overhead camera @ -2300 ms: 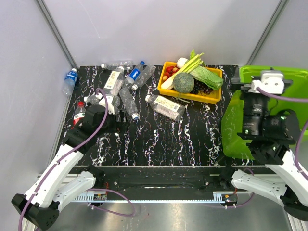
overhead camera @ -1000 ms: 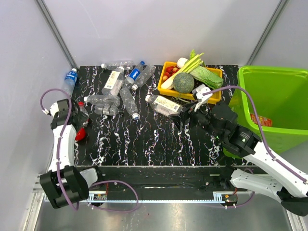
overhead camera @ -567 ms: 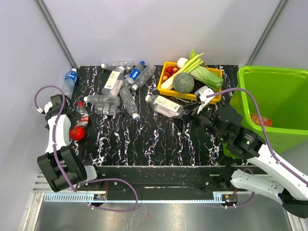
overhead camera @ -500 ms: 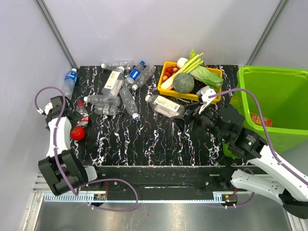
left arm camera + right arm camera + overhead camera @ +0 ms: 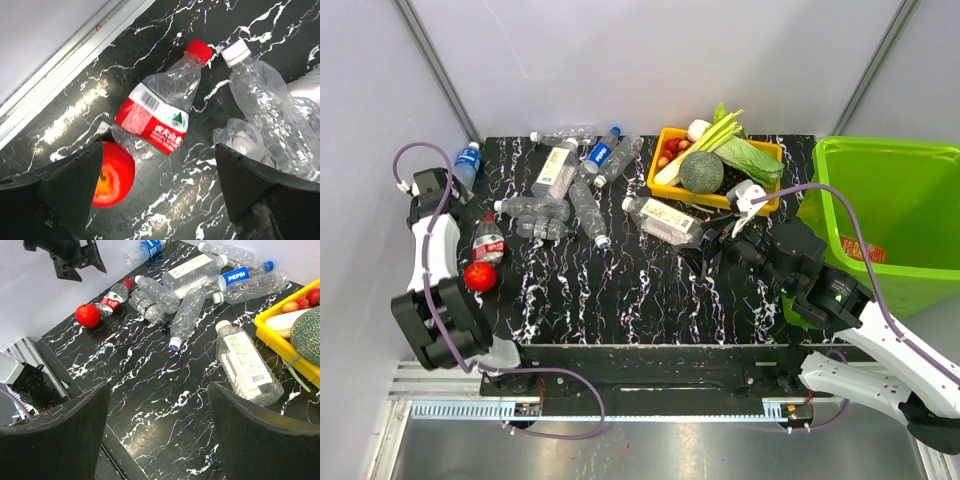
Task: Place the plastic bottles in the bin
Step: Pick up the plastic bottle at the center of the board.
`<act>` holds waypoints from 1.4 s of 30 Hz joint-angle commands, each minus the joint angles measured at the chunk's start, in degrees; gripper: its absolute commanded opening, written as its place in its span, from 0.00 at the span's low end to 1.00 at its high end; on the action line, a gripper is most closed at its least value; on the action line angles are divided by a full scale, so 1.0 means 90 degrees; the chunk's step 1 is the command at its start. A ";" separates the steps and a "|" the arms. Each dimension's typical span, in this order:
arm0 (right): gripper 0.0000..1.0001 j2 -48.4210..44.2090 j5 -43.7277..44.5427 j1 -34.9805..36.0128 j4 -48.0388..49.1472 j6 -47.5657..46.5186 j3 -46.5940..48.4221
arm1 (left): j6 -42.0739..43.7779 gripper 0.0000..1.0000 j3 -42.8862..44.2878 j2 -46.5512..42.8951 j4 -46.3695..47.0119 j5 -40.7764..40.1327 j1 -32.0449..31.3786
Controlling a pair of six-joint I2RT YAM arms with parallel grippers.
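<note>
Top cam looks steeply down from behind the bases over the whole table (image 5: 620, 290); L wrist cam hangs close above red-label bottle (image 5: 160, 115) & apple (image 5: 112, 172), R wrist cam views both from farther off, facing left.

A cluster of plastic bottles (image 5: 570, 195) is lying on the far left of the black marbled table (image 5: 620, 290), with one white-labelled bottle (image 5: 663, 221) lying apart, just beside the yellow tray (image 5: 760, 203) of produce. The right tool (image 5: 708, 247) is hovering near that bottle. The left tool (image 5: 428, 186) is hanging at the table's left edge, near a red-labelled bottle (image 5: 487, 241) and a red apple (image 5: 480, 276). The lime-green bin (image 5: 880, 145) is standing at the right.
</note>
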 commanded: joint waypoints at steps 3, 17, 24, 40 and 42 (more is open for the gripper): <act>0.84 -0.0010 -0.0112 -0.0018 0.0075 0.0040 0.0312 | 0.0791 0.96 0.0922 0.1213 -0.0082 0.0068 0.0032; 0.84 -0.0108 -0.0122 -0.0018 0.0231 0.0294 0.0097 | 0.1055 0.96 0.1284 0.2630 -0.0151 0.0643 0.0022; 0.86 -0.0235 -0.0102 -0.0018 0.0485 -0.0028 -0.0098 | 0.1212 0.94 0.1509 0.3129 -0.0307 0.0663 0.0022; 0.87 -0.0157 -0.0249 -0.0018 0.0573 -0.0234 -0.0147 | 0.1163 0.54 0.1675 0.3110 -0.0229 0.0955 0.0013; 0.86 -0.0215 -0.0249 -0.0018 0.0476 -0.0214 -0.0098 | 0.1134 0.53 0.1705 0.3119 -0.0219 0.0927 -0.0017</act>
